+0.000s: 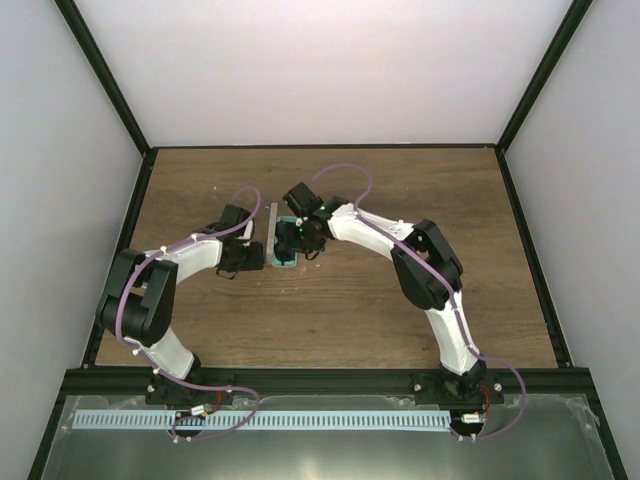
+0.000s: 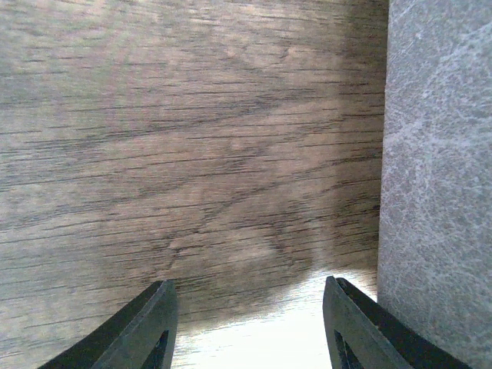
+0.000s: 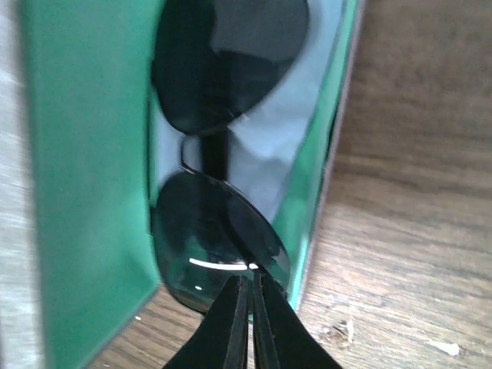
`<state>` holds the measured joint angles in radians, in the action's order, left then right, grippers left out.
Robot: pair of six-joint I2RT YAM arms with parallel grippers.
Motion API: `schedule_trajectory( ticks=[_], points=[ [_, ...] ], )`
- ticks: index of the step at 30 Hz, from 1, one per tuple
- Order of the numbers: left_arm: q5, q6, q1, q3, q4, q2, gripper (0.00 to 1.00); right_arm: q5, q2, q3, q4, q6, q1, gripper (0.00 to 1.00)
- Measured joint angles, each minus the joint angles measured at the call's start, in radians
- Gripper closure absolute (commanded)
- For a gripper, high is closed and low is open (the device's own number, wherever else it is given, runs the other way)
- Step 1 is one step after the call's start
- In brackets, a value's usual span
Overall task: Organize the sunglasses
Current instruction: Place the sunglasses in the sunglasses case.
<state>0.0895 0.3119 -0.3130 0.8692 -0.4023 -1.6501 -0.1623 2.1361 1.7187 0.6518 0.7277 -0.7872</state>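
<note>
Lengthwise in their green-lined case [image 3: 84, 154], the sunglasses [image 3: 207, 231] stretch straight ahead of the right gripper [image 3: 250, 283], nearly closed above the near lens; the left gripper [image 2: 247, 284] gapes empty.

Wood table [image 2: 192, 138] open ahead of left fingers [image 2: 142, 334]; case [image 2: 438, 154] wall blocks alongside.

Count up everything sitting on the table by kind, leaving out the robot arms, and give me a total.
sunglasses: 1
glasses case, grey with green lining: 1
light blue cloth: 1
Total: 3
</note>
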Motion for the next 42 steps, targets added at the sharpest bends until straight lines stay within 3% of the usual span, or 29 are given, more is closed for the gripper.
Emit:
schedule_trajectory(
  ticks=[34,42],
  points=[
    [0.001,-0.002,0.0,0.0,0.0,0.0,0.46,-0.072,0.043,-0.031,-0.032,-0.006,-0.013,0.98],
    [0.001,-0.002,0.0,-0.001,0.0,0.0,0.46,-0.079,0.039,-0.031,-0.032,-0.006,-0.076,0.98]
  ],
)
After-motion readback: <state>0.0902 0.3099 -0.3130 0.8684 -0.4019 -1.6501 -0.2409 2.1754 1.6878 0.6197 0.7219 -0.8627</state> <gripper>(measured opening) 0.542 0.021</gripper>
